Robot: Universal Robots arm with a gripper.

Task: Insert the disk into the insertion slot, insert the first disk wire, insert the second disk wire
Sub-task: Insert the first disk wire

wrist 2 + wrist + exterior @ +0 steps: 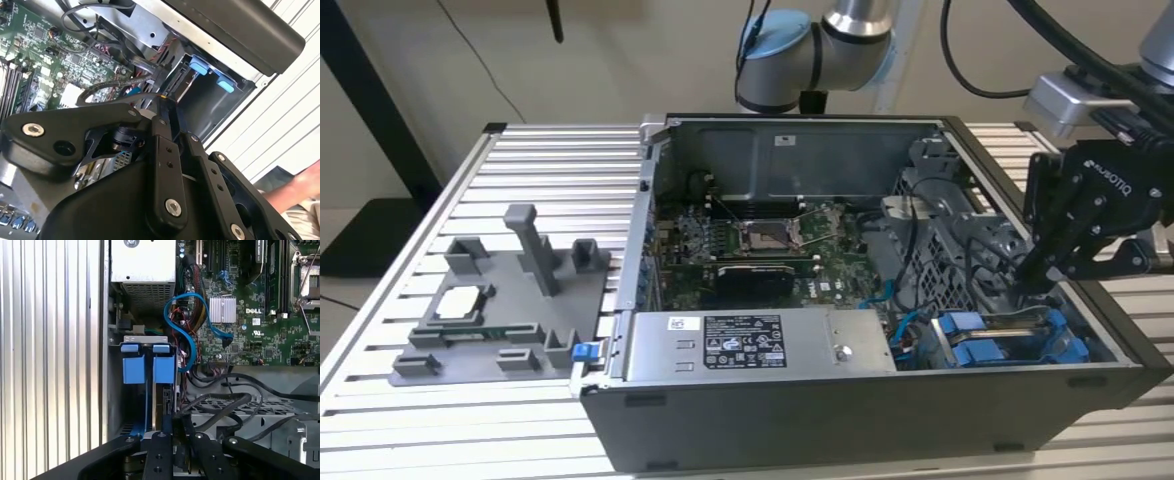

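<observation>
At the exterior view's lower right, the gripper (1042, 284) reached down into the corner of the open computer case (854, 425), just above the insertion slot (923, 350). In the first wrist view its fingers (159, 450) were drawn together to a narrow tip. There was room for at most something thin between them, and I could not tell whether a wire end sat in that pinch. The disk (163, 392) appeared already seated in the slot, standing on edge. Its carrier's blue tab (164, 369) sat just beside a second blue tab (133, 369), both against the bay's grey metal lip (146, 340). The relation that mattered was that the disk's long axis ran straight from those tabs toward the fingertips. The tip therefore sat at the disk's far end, in line with it and very near or touching. In the exterior view that axis lay across the frame, along the case's front wall. Loose black wires (220, 401) looped just beside the tip on the motherboard (260, 315) side. A blue cable (187, 335) curled farther off, near the tabs.
</observation>
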